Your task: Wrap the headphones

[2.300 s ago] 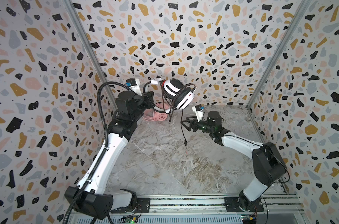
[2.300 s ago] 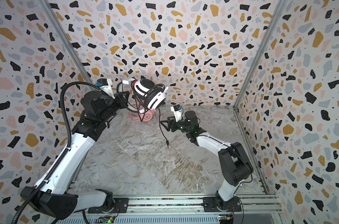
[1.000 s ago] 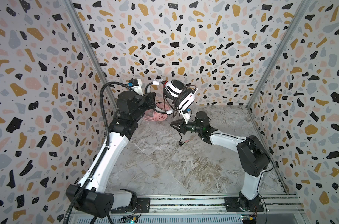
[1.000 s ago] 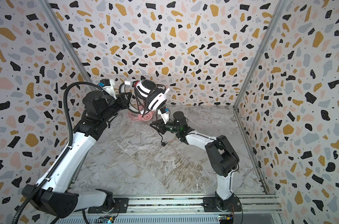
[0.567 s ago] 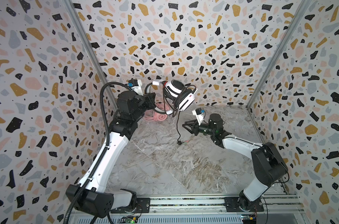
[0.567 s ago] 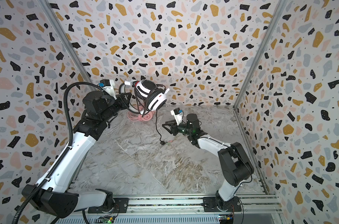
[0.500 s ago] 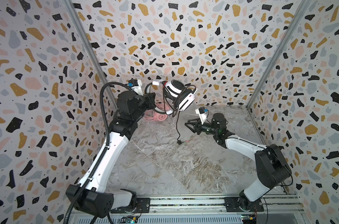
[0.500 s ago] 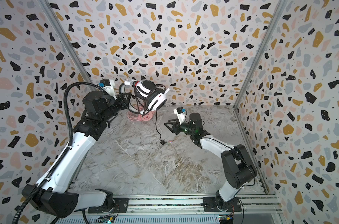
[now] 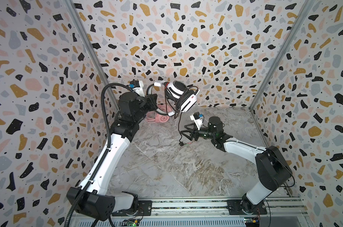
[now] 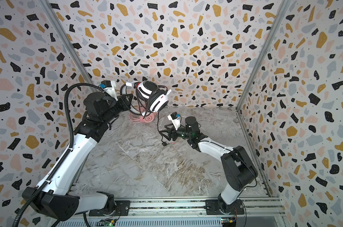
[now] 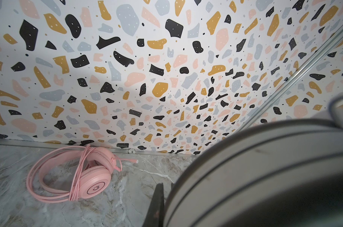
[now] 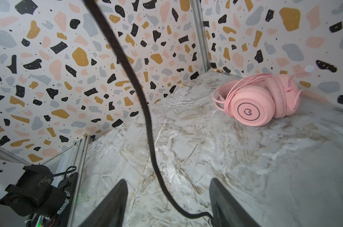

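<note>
The white headphones (image 9: 183, 96) (image 10: 153, 96), striped black with black pads, hang in the air near the back wall. My left gripper (image 9: 155, 100) (image 10: 130, 100) (image 11: 165, 196) is shut on their headband (image 11: 264, 176). Several turns of their black cord (image 9: 178, 125) (image 10: 157, 125) (image 12: 145, 110) lie around the ear cups. The rest drops to the table, its plug (image 9: 185, 144) (image 10: 166, 144) lying there. My right gripper (image 9: 184, 132) (image 10: 163, 133) (image 12: 167, 181) stands open low over the table, the cord passing loose between its fingers. The pink headphones (image 9: 162, 118) (image 10: 147, 118) (image 11: 88, 175) (image 12: 261, 102) lie at the back, cord wound round them.
Speckled walls close in the marble-patterned table (image 9: 166, 173) on the left, back and right. A metal rail (image 9: 186, 206) with both arm bases runs along the front edge. The pink headphones lie just under and behind the raised white pair.
My right gripper is still open and not gripping the black cord, whose free end now rests on the table. It also drew back a little from under the white headphones. The left arm held still.
</note>
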Controlling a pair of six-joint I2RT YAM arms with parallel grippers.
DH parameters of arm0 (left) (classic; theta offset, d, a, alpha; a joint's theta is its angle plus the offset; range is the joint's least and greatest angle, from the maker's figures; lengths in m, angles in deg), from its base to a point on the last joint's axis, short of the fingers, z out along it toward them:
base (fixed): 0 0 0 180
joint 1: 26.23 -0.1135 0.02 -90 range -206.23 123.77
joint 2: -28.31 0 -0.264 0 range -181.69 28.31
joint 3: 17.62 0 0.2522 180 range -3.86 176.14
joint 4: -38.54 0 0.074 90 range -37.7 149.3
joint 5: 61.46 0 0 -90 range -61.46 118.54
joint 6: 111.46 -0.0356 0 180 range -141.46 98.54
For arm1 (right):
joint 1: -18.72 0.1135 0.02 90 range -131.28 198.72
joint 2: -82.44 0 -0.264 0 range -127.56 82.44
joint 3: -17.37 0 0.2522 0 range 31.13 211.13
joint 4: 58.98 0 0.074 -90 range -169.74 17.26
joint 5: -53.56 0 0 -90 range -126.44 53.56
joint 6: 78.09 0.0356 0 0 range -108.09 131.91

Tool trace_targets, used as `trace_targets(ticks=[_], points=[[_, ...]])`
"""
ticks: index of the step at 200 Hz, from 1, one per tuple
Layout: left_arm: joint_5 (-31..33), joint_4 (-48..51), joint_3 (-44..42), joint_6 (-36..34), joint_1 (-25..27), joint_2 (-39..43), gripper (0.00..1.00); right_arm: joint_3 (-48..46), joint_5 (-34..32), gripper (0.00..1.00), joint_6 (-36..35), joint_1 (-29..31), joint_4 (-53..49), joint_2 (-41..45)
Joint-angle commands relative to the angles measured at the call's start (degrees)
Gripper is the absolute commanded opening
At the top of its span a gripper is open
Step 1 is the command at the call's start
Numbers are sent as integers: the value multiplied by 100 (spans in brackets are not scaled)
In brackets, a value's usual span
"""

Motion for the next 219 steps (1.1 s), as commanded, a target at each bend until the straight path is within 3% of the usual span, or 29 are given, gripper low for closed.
trace_targets(ticks=[1, 35, 66, 96, 147, 199, 219], points=[[-103, -723, 81, 239, -26, 78, 0, 358, 91, 68, -65, 131, 19, -91], [-103, -695, 96, 223, -27, 76, 0, 550, 18, 64, -42, 249, 26, -349], [-144, -632, 142, 173, -26, 86, 0, 699, -248, 19, -103, 175, -121, -469], [-179, -576, 108, 99, -26, 146, 0, 1019, -530, 2, -129, -116, -282, -380], [-270, -585, -155, 72, -29, 286, 0, 2661, -1188, 0, -250, -735, -859, -317], [-295, -554, -356, 29, -28, 353, 0, 5671, -1135, 0, -334, -1076, -1927, -946], [-189, -522, -410, -5, -35, 361, 0, 6096, -985, 0, -282, -1052, -2080, -873]])
